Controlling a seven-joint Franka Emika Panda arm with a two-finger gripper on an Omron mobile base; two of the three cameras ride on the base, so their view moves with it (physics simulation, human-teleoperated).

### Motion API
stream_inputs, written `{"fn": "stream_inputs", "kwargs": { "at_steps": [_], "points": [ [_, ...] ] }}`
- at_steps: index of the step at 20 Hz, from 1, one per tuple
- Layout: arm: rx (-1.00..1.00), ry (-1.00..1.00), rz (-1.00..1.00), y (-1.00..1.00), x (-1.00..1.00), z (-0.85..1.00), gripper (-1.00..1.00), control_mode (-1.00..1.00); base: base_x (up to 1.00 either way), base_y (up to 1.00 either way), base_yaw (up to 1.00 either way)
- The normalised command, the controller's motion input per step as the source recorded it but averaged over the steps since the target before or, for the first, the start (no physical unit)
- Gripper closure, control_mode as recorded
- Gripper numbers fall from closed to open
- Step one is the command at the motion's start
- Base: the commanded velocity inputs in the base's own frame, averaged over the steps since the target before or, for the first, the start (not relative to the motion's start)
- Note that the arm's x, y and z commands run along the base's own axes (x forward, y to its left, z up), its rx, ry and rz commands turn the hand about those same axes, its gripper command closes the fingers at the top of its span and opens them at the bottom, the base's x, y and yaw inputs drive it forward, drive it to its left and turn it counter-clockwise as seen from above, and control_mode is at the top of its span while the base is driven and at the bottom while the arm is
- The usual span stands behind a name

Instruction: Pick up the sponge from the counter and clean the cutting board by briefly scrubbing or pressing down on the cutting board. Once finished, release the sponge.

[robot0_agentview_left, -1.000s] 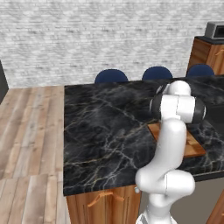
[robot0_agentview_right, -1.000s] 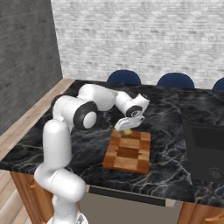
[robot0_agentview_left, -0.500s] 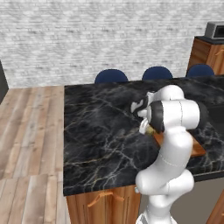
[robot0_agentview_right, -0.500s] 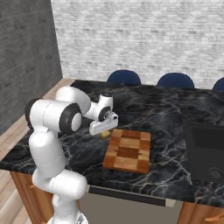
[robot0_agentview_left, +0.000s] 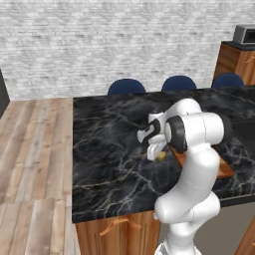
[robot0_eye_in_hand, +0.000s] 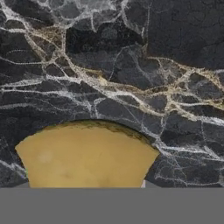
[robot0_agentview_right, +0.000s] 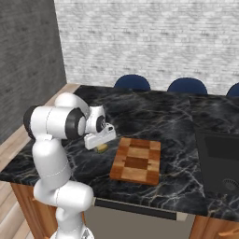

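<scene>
The mustard-yellow sponge (robot0_eye_in_hand: 87, 155) fills the lower middle of the hand view, close under the hand, with the black marble counter (robot0_eye_in_hand: 131, 65) beyond it. In the base views my gripper (robot0_agentview_left: 156, 151) (robot0_agentview_right: 99, 141) hangs low over the counter (robot0_agentview_left: 109, 149) (robot0_agentview_right: 154, 116), shut on the sponge (robot0_agentview_left: 162, 156) (robot0_agentview_right: 102, 148). It is just left of the checkered cutting board (robot0_agentview_right: 137, 161), off the board's edge. My arm hides most of the cutting board (robot0_agentview_left: 222, 169) in the left base view.
A dark recessed sink (robot0_agentview_right: 219, 158) lies right of the board. Three blue chairs (robot0_agentview_left: 127, 86) (robot0_agentview_right: 132, 82) stand behind the counter. An appliance (robot0_agentview_left: 245, 34) sits on a cabinet at the far right. Plank floor (robot0_agentview_left: 35, 144) lies to the left.
My arm has swung left from over the cutting board, taking the sponge to the bare counter just left of the board. The gripper has stayed shut on it.
</scene>
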Motion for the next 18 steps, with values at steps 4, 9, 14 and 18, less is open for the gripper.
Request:
{"fn": "stream_inputs", "kwargs": {
  "at_steps": [4,9,14,18],
  "points": [
    [0.0,0.13,0.0,0.01,-0.04,-0.64,-1.0,-1.0,0.0,0.0,0.0],
    [0.0,0.01,-0.05,0.01,-0.17,-0.05,-1.0,-1.0,0.0,0.0,0.0],
    [-0.02,0.01,-0.02,0.03,-0.02,0.42,-1.0,-1.0,0.0,0.0,0.0],
    [-0.04,-0.05,-0.01,0.03,-0.03,0.65,-1.0,-1.0,0.0,0.0,0.0]
  ]
}}
